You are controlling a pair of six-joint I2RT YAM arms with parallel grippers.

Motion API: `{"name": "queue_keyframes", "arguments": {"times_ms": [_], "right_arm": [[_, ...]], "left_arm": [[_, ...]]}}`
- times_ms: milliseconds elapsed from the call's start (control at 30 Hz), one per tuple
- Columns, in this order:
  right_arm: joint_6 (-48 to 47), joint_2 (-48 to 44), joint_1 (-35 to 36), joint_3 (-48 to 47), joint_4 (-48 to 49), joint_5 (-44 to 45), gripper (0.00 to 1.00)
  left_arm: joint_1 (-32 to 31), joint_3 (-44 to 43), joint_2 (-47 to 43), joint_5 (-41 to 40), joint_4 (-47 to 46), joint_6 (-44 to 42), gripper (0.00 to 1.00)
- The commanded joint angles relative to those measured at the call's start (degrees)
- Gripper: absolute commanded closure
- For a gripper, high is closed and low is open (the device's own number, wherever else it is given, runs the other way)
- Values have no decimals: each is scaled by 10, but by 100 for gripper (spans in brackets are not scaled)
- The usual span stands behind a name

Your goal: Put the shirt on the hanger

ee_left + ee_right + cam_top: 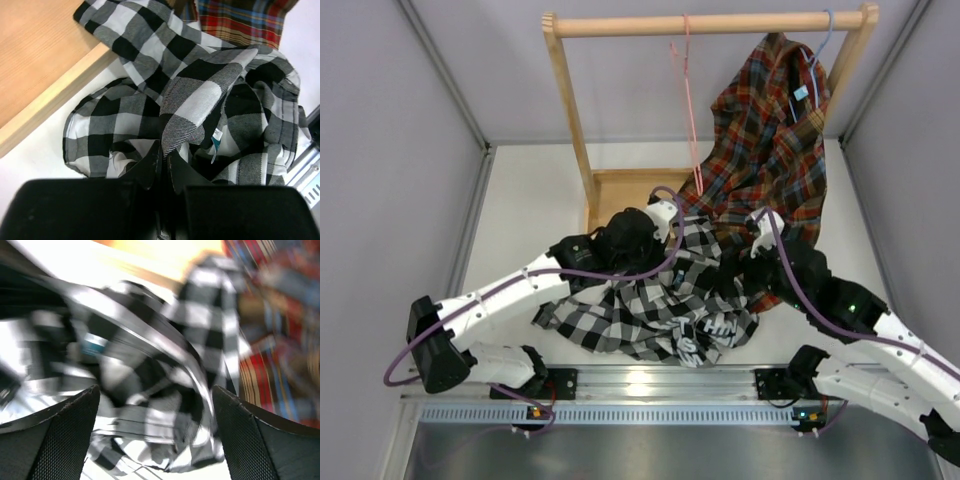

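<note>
My left gripper [163, 162]: clamped on the shirt [197, 100]
My right gripper [156, 400]: spread wide
Heap: near edge, middle

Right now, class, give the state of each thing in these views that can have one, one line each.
shirt: crumpled in a heap on the table, on no hanger.
hanger: hanging from the wooden rail, bare.
plaid shirt: hung on the blue hanger.
left gripper: shut on a fold of the shirt.
right gripper: open, over the shirt.
</note>
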State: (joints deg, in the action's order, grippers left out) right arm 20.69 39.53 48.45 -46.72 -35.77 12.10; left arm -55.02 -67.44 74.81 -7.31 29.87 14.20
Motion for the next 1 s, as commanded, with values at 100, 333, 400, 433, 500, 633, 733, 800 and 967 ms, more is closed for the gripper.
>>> {"name": "queue_keyframes", "arguments": {"times_ms": [100, 333, 400, 433, 500, 633, 733, 800, 967], "right_arm": [[-194, 86, -4, -85, 107, -156, 11], [-295, 178, -4, -78, 203, -275, 18], [-310, 194, -3, -78, 216, -275, 20], [-318, 204, -4, -81, 219, -270, 22], [-329, 230, -5, -89, 226, -286, 35], [-333, 244, -5, -87, 244, -301, 85], [-301, 216, -5, -63, 266, -228, 100], [-276, 209, -5, -63, 265, -130, 100], [-145, 220, -28, -103, 193, 7, 100]], "left_arm": [[0, 32, -43, 79, -76, -33, 100], [-1, 64, -105, 160, -93, -48, 100], [0, 71, -117, 161, -93, -51, 100], [-1, 72, -120, 164, -93, -51, 100], [-1, 77, -125, 171, -93, -57, 100], [-1, 68, -121, 120, -90, -51, 90], [-1, 47, -119, 28, -77, -30, 50], [-1, 35, -115, -7, -74, 8, 11], [-84, 13, -80, -174, -75, 40, 2]]}}
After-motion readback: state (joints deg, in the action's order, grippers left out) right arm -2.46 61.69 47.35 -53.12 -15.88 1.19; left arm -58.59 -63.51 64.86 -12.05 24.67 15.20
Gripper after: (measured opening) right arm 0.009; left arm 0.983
